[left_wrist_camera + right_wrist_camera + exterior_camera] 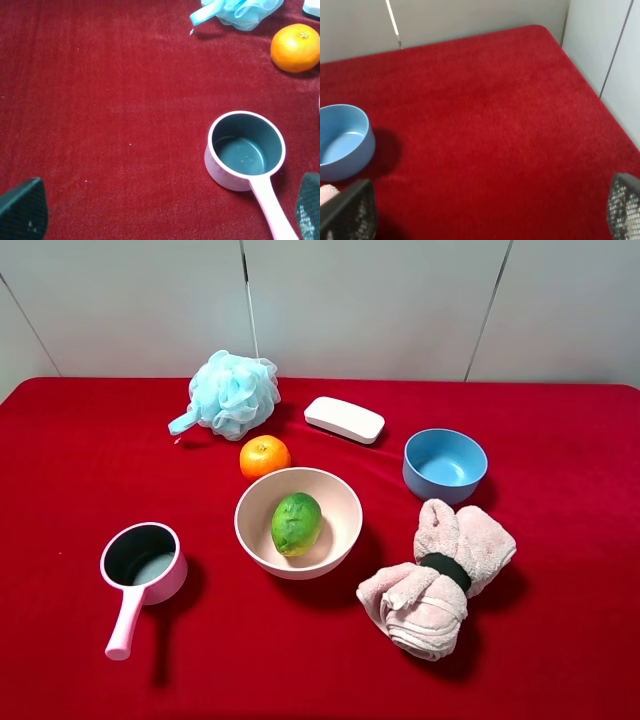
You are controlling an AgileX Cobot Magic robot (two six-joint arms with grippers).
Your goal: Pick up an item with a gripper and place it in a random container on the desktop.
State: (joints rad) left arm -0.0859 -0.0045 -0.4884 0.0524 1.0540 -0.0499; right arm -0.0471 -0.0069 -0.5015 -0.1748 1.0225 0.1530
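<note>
Exterior high view, left to right: the bumpy green oval fruit (297, 524) already lies inside the pale pink round bowl (343, 502) mid-table on the red cloth desktop (80, 470), long axis tilted, roughly front-to-back. Neither arm appears overhead. Left gripper (165, 210) and right gripper (492, 210) are both spread apart, empty.

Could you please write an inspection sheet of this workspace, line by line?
Surface: red cloth desktop, flat.
Job's things: bumpy green oval fruit lies inside the large pale pink round bowl.
Clutter: orange fruit, small blue bowl, pink saucepan with dark inside, light blue mesh bath sponge, white oblong case, rolled pink towel with dark band.
Grippers: left hand and right hand open, holding nothing.
Cables: nothing seen.
Surroundings: pale wall panels.
</note>
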